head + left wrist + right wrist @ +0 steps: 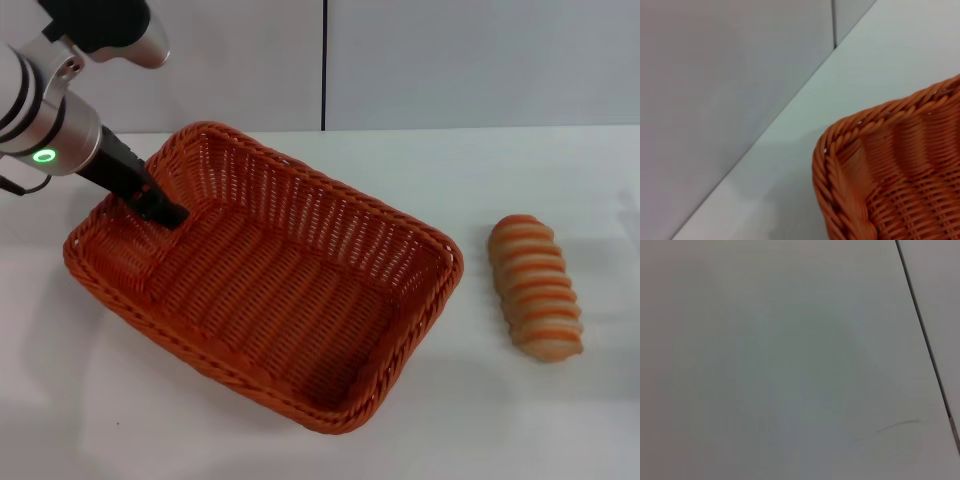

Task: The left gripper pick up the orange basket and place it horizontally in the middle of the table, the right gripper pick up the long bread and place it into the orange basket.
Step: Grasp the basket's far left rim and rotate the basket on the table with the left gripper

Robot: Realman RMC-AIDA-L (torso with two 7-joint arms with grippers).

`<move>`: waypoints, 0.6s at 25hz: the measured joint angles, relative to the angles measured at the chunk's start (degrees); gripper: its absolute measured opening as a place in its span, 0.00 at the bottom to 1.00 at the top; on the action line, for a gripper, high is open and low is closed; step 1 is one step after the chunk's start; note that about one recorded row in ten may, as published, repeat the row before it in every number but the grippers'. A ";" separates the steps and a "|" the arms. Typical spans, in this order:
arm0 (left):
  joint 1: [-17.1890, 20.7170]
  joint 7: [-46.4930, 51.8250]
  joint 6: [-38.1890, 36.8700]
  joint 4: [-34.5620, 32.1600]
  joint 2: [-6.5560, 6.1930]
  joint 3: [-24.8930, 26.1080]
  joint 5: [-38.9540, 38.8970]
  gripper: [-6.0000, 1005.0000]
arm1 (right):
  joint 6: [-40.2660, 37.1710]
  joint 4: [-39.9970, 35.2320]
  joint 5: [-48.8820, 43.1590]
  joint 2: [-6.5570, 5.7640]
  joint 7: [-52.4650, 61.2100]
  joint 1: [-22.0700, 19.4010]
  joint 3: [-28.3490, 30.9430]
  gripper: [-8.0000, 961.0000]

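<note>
The left gripper point(165, 208) reaches down into the orange basket point(270, 270) at the middle of its short left side, the tip low against the inside of the wall there. The black fingers run together into 1 dark shape in the head view, so I cannot tell whether the jaws are spread, pressed together, or pinching the wall.

The step in hand looks like the basket move. It sits skewed on the table point(520, 420), its long side running diagonally away from the jaws toward the near right. To do this well, the jaws should straddle the wall with the braided rim point(837, 175) between them, 1 finger inside and 1 outside, and bite deep enough that the weave does not slip. A one-sided hold on so large a basket will likely let it tip, so a low lift and a slow turn seem wise until the long side lies level across the middle.

The left arm comes in from the upper left, sloping steeply down, its green ring light point(44, 155) well above and behind the jaws.

The long bread point(536, 288) lies on the table far to the right of the jaws, apart from the basket's right corner. The right gripper is not in view.
</note>
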State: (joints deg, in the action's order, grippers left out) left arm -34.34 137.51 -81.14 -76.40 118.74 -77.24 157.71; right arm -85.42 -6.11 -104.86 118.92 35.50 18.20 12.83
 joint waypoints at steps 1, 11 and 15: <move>-1.31 -0.04 -0.84 1.11 -0.03 0.28 0.30 0.70 | 0.01 -0.10 0.00 0.00 0.00 0.00 0.00 0.74; -5.81 0.60 -1.99 6.65 0.23 -0.24 2.13 0.40 | 0.09 -0.46 0.03 -0.19 -0.07 0.02 0.00 0.74; -6.23 2.36 -1.71 6.72 0.21 -0.19 2.46 0.27 | 0.09 -0.73 0.07 -0.23 -0.08 0.33 0.00 0.74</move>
State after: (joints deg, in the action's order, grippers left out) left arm -40.57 139.87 -82.86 -69.68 118.94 -77.43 160.17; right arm -85.33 -6.83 -104.79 118.69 35.42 18.53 12.83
